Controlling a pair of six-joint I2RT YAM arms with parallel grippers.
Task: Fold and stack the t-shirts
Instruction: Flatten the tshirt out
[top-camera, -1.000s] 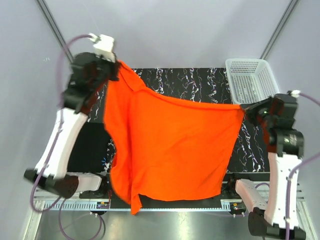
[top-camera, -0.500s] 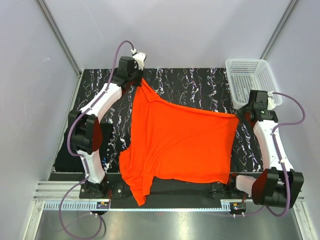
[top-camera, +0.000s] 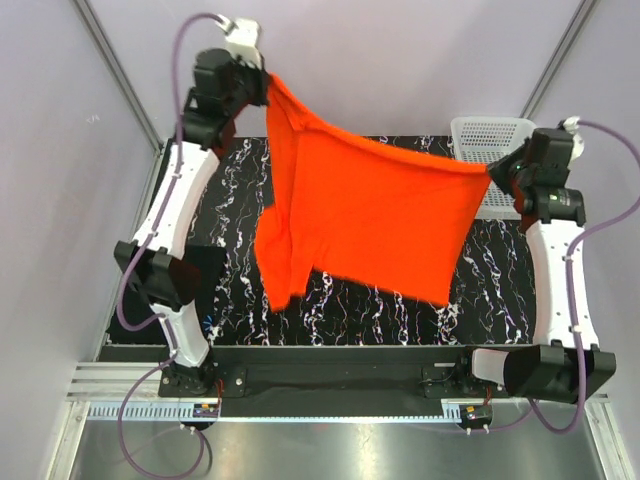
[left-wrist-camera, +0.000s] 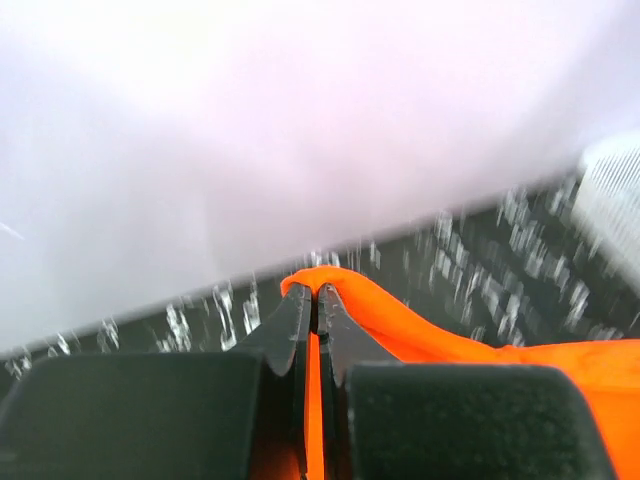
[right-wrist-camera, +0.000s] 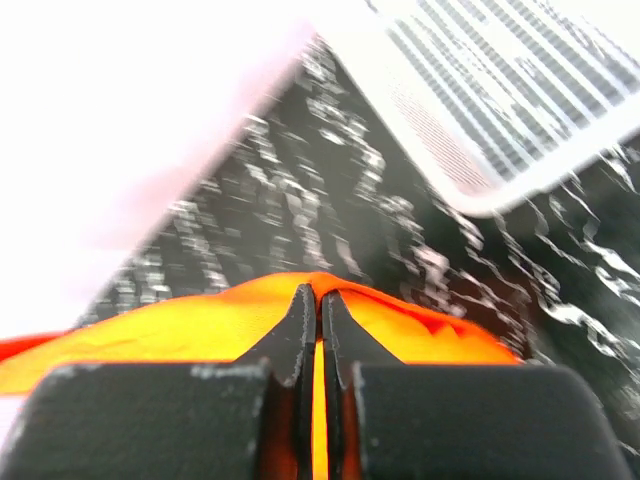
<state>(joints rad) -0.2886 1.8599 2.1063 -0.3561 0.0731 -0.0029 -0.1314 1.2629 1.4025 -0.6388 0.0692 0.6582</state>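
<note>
The orange-red t-shirt (top-camera: 370, 215) hangs spread in the air above the mat, stretched between both grippers. My left gripper (top-camera: 266, 86) is high at the far left, shut on one top corner of the shirt (left-wrist-camera: 450, 345); cloth bulges past the fingertips of this left gripper (left-wrist-camera: 316, 292). Further right and lower, my right gripper (top-camera: 491, 173) is shut on the other top corner, and orange cloth (right-wrist-camera: 180, 335) wraps around the tips of this right gripper (right-wrist-camera: 319, 292). A sleeve dangles at the lower left. A plain black folded t-shirt (top-camera: 225, 272) lies at the near left, partly behind the left arm.
The black white-veined marbled mat (top-camera: 400, 310) covers the table under the hanging shirt. A white mesh basket (top-camera: 488, 135) stands at the far right corner, partly behind the shirt and the right arm, and shows in the right wrist view (right-wrist-camera: 500, 90). Grey walls close in all around.
Both arms have dipped slightly and swung toward the far side, carrying the orange shirt off the near edge. Its lower hem now hangs free above the mat.
</note>
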